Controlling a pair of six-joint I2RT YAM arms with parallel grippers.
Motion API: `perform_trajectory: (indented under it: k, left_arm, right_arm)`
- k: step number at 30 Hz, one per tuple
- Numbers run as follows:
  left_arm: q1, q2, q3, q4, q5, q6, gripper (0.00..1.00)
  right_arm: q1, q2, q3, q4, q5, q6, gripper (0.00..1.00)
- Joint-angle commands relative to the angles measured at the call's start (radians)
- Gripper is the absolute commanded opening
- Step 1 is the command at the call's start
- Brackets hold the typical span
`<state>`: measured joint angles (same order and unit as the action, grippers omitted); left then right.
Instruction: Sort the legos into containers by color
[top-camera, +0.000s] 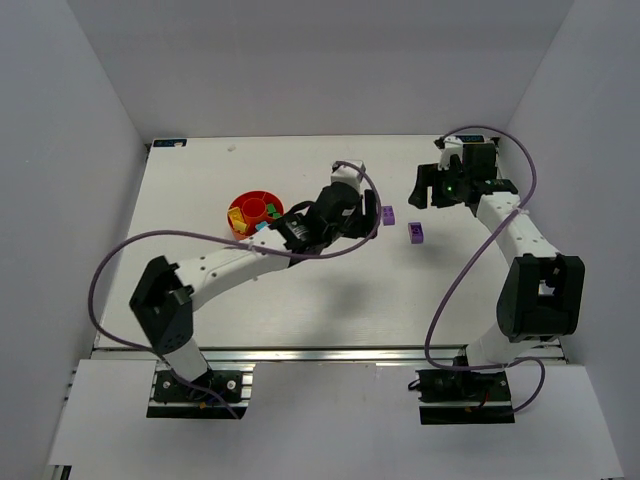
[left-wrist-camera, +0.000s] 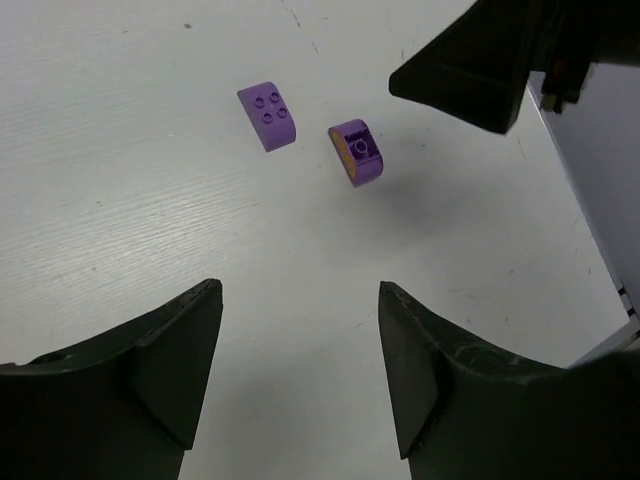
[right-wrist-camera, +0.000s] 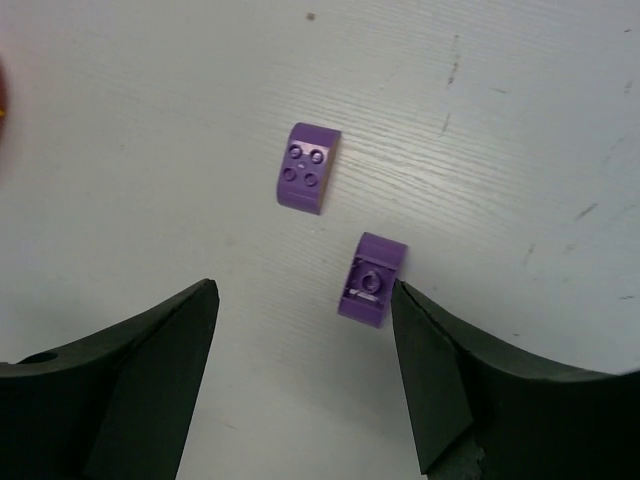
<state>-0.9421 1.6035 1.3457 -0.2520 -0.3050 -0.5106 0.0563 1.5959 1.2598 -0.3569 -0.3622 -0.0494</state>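
Both wide open and empty: left gripper (left-wrist-camera: 297, 300) has studs-up purple lego (left-wrist-camera: 268, 115) at 12 o'clock on the table (left-wrist-camera: 120, 200), long axis 11-to-5, flipped purple lego (left-wrist-camera: 356, 152) at 1, but right gripper (right-wrist-camera: 303, 295) looks nearer, flipped one just at its 2 o'clock.

So the worktop (top-camera: 300, 300) is plain white with a faint grain and a few dark specks and scuffs. The round orange dish (top-camera: 231, 213) sits toward the back left. Off to its right, two purple legos lie out on the bare surface close together but not touching: the studs-up lego (right-wrist-camera: 305, 167) lies flat, and the flipped lego (right-wrist-camera: 371, 280) shows its hollow underside.
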Motion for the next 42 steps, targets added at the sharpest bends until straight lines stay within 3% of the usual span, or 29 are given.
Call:
perform_trajectory:
  k: [1, 7, 11, 13, 16, 20, 26, 42]
  left_arm:
    - [0.031, 0.102, 0.087, -0.044, 0.061, -0.106, 0.76]
    - [0.075, 0.294, 0.288, -0.090, 0.092, -0.175, 0.83]
    - [0.075, 0.499, 0.485, -0.165, 0.072, -0.184, 0.83]
    - [0.075, 0.577, 0.634, -0.203, 0.058, -0.189, 0.83]
    - [0.075, 0.700, 0.777, -0.231, 0.027, -0.190, 0.82]
    - [0.075, 0.791, 0.845, -0.187, -0.029, -0.190, 0.79]
    - [0.063, 0.866, 0.885, -0.148, -0.169, -0.169, 0.77]
    - [0.054, 0.955, 0.932, -0.085, -0.220, -0.143, 0.75]
  right_arm:
    - [0.013, -0.021, -0.023, -0.008, 0.143, -0.090, 0.74]
    - [-0.015, -0.028, -0.079, 0.042, 0.209, -0.089, 0.74]
    - [-0.095, -0.120, -0.109, 0.073, 0.154, -0.055, 0.73]
    - [-0.136, -0.155, -0.126, 0.088, 0.085, -0.038, 0.70]
    - [-0.182, -0.217, -0.154, 0.113, -0.001, -0.015, 0.56]
    - [-0.226, -0.266, -0.191, 0.142, -0.089, 0.014, 0.44]
    - [-0.279, -0.263, -0.195, 0.136, -0.173, 0.026, 0.44]
    - [-0.342, -0.289, -0.211, 0.139, -0.300, 0.082, 0.43]
